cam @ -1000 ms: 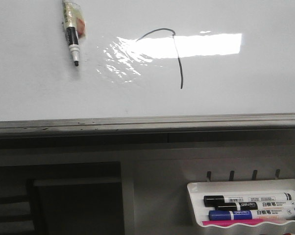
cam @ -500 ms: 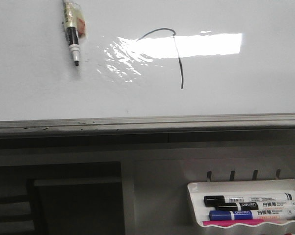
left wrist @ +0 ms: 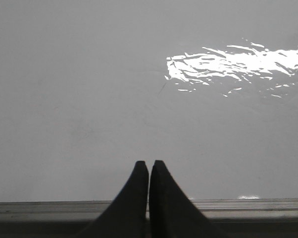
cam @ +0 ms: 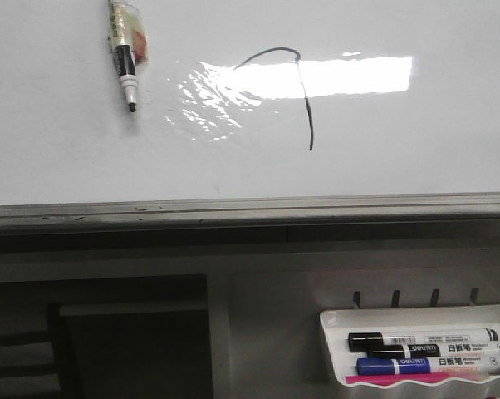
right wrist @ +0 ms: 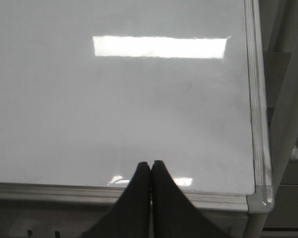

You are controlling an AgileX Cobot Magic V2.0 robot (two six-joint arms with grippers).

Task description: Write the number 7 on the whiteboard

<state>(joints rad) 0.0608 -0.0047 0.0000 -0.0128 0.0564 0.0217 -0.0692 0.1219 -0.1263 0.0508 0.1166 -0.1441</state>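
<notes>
The number 7 (cam: 304,96) stands finished on the whiteboard (cam: 59,158), arched top joined to a long stem, partly crossing the light glare. Over the last second nothing on the board has really altered; the whole picture only drifts a touch, and the black marker (cam: 124,62) lies where it did, up at the left and well apart from the figure. Both arms are drawn back at the board's near rim: the left hand (left wrist: 149,164) and the right hand (right wrist: 151,164) are each pressed together, holding nothing. I'd judge the writing done.
</notes>
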